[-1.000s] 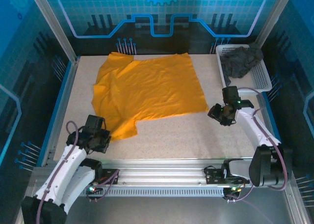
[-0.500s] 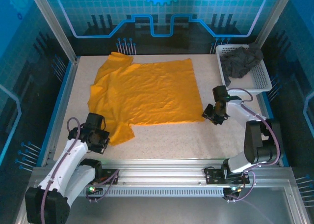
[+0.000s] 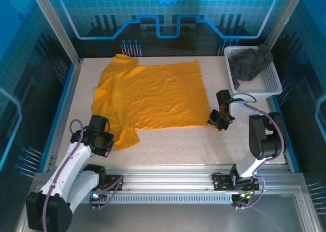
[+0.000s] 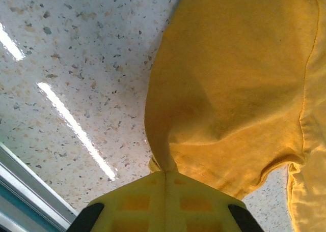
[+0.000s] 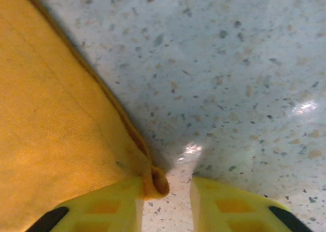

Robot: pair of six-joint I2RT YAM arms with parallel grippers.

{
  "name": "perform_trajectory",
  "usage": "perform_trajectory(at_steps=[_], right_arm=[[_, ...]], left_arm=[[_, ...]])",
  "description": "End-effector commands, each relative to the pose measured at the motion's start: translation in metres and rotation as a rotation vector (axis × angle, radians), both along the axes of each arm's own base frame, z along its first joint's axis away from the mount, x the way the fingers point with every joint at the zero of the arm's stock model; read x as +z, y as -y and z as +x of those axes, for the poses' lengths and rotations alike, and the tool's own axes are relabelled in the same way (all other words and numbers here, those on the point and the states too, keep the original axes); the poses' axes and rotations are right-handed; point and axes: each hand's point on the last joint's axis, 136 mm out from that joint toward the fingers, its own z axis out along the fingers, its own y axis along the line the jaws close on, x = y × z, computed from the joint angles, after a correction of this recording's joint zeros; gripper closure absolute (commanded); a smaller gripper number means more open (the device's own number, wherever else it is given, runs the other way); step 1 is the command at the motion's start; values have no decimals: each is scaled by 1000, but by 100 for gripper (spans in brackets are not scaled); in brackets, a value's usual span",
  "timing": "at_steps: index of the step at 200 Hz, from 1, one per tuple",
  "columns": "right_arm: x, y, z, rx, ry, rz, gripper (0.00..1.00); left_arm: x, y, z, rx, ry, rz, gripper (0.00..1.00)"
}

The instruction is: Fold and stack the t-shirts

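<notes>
- Orange t-shirt (image 3: 153,94): spread and wrinkled on the counter (image 3: 178,145). The grey t-shirt (image 3: 249,64) is bunched in the white basket (image 3: 272,82) at the far right.
- Left pincer (image 4: 165,176): clenched on a narrow fold of what looks like the near sleeve. The bite appears thin, so a lift may let the cloth slide free.
- Right pincer (image 5: 165,189): low on the counter with its jaws apart. The near hem corner lies between them, against one jaw, not yet pinched.
- Risk: the jaws may catch only the rolled edge, or miss it, and rise empty.
- Consequence: with one side held and the other lost, the shirt would drag askew and fold crooked.
</notes>
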Motion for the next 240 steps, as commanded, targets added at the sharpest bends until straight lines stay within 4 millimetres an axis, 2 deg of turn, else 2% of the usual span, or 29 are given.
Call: perform_trajectory(at_steps=[1, 34, 49, 75, 94, 115, 133, 136, 148, 174, 200, 240], right_arm=[[-3, -7, 16, 25, 11, 5, 76], [-3, -6, 21, 30, 10, -7, 91], [0, 2, 18, 17, -1, -47, 100], [17, 25, 8, -30, 6, -121, 100], [28, 45, -9, -66, -16, -164, 100], [31, 59, -30, -80, -41, -180, 100], [36, 63, -48, -91, -62, -174, 100], [31, 63, -57, -90, -84, -175, 100], [33, 61, -72, -95, -93, -163, 100], [39, 60, -96, -134, -83, -156, 100], [45, 64, -92, -144, -43, -168, 100], [55, 60, -65, -126, -47, -127, 100]], left_arm=[[7, 1, 4, -12, 18, -10, 100], [8, 2, 5, -19, 25, -14, 100], [8, 3, 5, -24, 27, -20, 100], [10, 12, 11, -51, 52, -61, 100], [8, 20, 7, -59, 36, -106, 100], [4, 32, -5, -63, -3, -147, 100], [2, 42, -22, -67, -50, -161, 100], [2, 44, -25, -69, -56, -160, 100], [2, 50, -35, -88, -70, -154, 100], [4, 50, -47, -63, -66, -136, 100], [24, 42, -24, -43, 57, -86, 100], [65, 50, 44, -80, 239, -84, 100]])
